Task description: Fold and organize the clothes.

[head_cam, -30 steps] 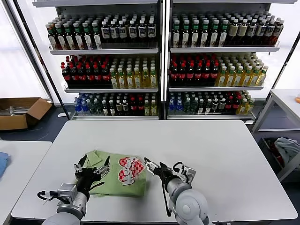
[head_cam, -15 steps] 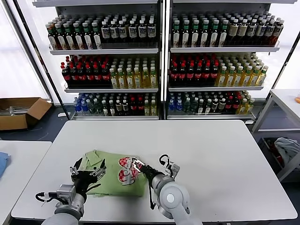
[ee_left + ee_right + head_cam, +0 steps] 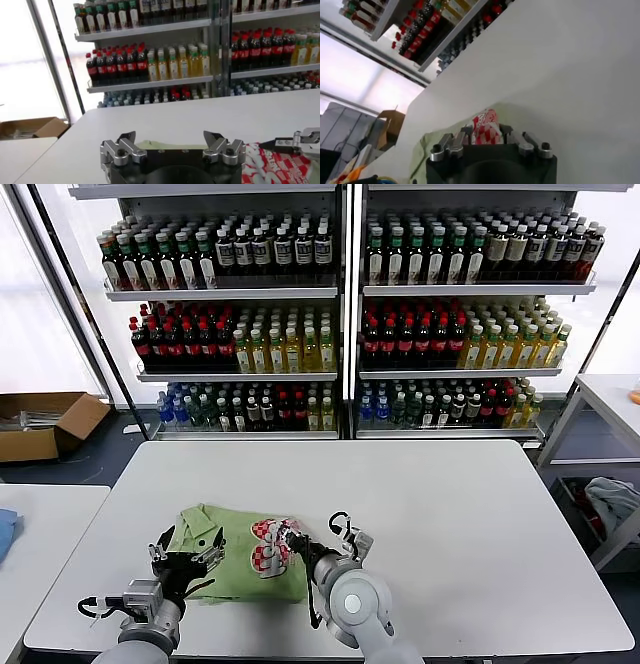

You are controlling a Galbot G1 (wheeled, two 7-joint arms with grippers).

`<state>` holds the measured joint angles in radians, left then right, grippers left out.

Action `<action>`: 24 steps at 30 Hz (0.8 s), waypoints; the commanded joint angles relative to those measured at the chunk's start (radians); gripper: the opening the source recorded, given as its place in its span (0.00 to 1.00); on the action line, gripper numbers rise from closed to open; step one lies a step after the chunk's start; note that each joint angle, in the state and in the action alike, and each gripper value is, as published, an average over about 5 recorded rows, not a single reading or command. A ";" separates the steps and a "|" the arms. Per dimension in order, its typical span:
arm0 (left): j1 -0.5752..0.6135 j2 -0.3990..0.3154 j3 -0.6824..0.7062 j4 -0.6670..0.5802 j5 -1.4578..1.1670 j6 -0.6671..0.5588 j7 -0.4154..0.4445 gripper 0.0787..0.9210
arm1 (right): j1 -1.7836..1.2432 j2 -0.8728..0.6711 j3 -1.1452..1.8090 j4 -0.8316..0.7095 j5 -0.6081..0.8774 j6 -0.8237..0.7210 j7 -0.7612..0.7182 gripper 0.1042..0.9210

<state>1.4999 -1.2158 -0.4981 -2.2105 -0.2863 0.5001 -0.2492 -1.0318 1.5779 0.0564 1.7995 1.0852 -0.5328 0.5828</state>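
A light green polo shirt [image 3: 232, 556] lies folded flat on the white table [image 3: 450, 514] near its front left. Its red-and-white checkered print [image 3: 268, 546] faces up. My right gripper [image 3: 291, 540] is at the shirt's right edge, closing on a bunched fold of the checkered fabric [image 3: 485, 125], which is slightly raised. My left gripper [image 3: 187, 551] hovers over the shirt's left part, open and empty. In the left wrist view its fingers [image 3: 129, 138] stand wide apart above the green fabric [image 3: 150, 145]. The right gripper [image 3: 281, 145] shows there at the print [image 3: 270, 162].
Shelves of bottles [image 3: 340, 314] stand behind the table. A cardboard box [image 3: 45, 422] sits on the floor at far left. A second white table [image 3: 40, 524] with a blue item lies to the left. A side table [image 3: 610, 399] and a cloth bundle [image 3: 612, 502] are on the right.
My right gripper has moved left from beside the shirt onto the checkered print and is closing on it, bunching the fabric. My left gripper has drifted slightly left and toward me, still open.
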 commanded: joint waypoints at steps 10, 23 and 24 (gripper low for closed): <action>0.006 -0.070 0.009 -0.025 0.009 0.002 -0.006 0.88 | 0.045 -0.200 0.003 0.081 0.024 -0.041 0.019 0.03; 0.007 -0.132 0.047 -0.034 0.028 -0.005 -0.004 0.88 | -0.008 -0.534 0.129 0.173 0.004 -0.048 -0.016 0.02; 0.007 -0.134 0.051 -0.035 0.029 -0.005 -0.004 0.88 | -0.014 -0.557 0.136 0.161 -0.038 -0.048 -0.038 0.02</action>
<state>1.5077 -1.3125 -0.4648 -2.2359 -0.2629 0.4957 -0.2540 -1.0166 1.2702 0.1193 1.9244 1.1237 -0.5729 0.5912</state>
